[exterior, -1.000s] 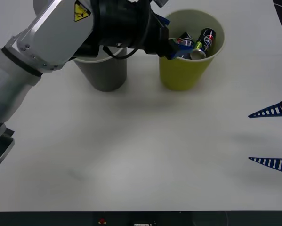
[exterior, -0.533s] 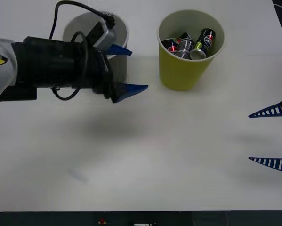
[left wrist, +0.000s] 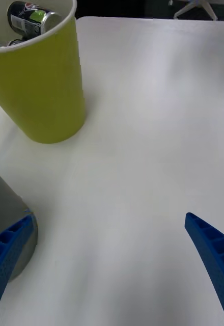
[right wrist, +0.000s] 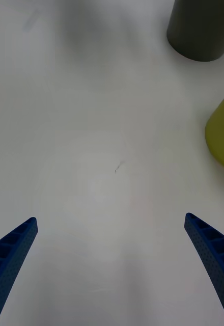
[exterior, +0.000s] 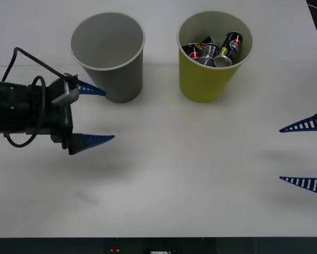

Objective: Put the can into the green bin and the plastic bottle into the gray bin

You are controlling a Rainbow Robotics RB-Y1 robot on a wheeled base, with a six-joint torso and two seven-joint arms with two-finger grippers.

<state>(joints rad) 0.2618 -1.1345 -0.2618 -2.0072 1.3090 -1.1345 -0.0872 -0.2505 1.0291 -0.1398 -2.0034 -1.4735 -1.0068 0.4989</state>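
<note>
Since several dark cans [exterior: 211,48] are already piled inside the green bin [exterior: 207,84] at upper right, the can step is judged finished. At left of frame, just beside the gray bin [exterior: 111,69], the left gripper [exterior: 97,114] is spread wide and empty. No bottle is seen. At the right edge, the right gripper [exterior: 304,154] is parked open.

The green bin [exterior: 206,79] is yellow-green, the gray bin [exterior: 118,74] plain gray; the counter [exterior: 190,169] is white. The can [exterior: 232,45] is black with red and blue marks; both end effectors' fingers [exterior: 92,140] are ribbed blue.
</note>
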